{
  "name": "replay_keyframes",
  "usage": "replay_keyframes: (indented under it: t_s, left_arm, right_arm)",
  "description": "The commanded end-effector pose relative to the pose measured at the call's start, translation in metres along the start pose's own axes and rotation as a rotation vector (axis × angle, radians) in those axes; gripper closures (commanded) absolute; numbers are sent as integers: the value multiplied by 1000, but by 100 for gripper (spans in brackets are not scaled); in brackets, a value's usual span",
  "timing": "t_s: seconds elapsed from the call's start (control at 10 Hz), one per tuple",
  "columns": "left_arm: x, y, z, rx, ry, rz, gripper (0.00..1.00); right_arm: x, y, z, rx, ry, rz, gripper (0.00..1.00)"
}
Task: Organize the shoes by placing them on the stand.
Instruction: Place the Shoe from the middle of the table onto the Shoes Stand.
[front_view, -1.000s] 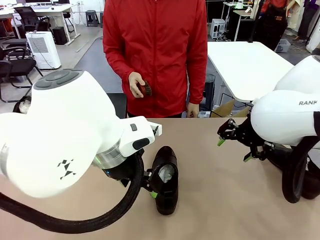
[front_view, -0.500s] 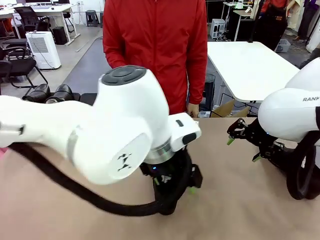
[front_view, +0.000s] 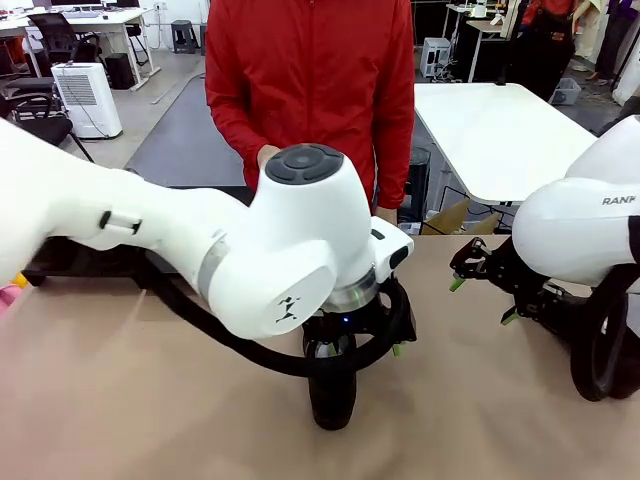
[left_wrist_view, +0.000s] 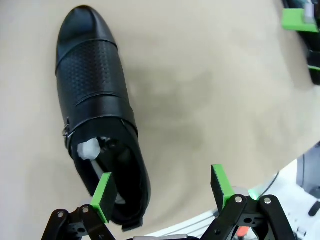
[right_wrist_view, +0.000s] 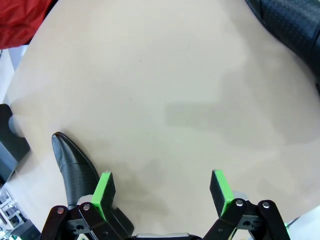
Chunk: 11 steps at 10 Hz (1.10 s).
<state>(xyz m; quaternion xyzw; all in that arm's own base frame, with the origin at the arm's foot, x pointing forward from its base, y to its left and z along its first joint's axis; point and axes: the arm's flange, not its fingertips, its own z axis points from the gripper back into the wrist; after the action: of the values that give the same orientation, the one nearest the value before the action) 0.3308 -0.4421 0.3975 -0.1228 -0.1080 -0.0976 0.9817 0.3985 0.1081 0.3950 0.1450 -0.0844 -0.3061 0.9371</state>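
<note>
A glossy black shoe lies mid-table, its toe toward the far edge. My left gripper hangs open just above its heel end. In the left wrist view the shoe shows white paper in its opening; one green pad overlaps the heel and the other is over bare table, with the gripper holding nothing. My right gripper is open above the table at the right. Its wrist view shows the open gripper, a pointed black shoe and part of another shoe. The black stand peeks out behind my left arm.
A person in a red jacket stands at the far side, one hand near the table edge. My right arm's black cable loop hangs at the right. My bulky left arm spans the left half of the table.
My left arm has swung right and its gripper now sits over the shoe's heel end. The right gripper has barely shifted. Both stay open.
</note>
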Motion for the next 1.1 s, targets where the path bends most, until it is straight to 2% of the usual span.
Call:
replay_keyframes:
  t_s: [0.0,0.7,0.8,1.0]
  left_arm:
    - [10,-28,-18,63,17,35,3]
    - [23,-25,-58,203,25,63,3]
    - [22,-25,-59,209,27,45,12]
    - [22,-26,-59,225,36,44,48]
  right_arm:
    - [-1,1,0,0,0,4,0]
    - [-1,1,0,0,0,4,0]
    - [-1,1,0,0,0,4,0]
    - [-1,1,0,0,0,4,0]
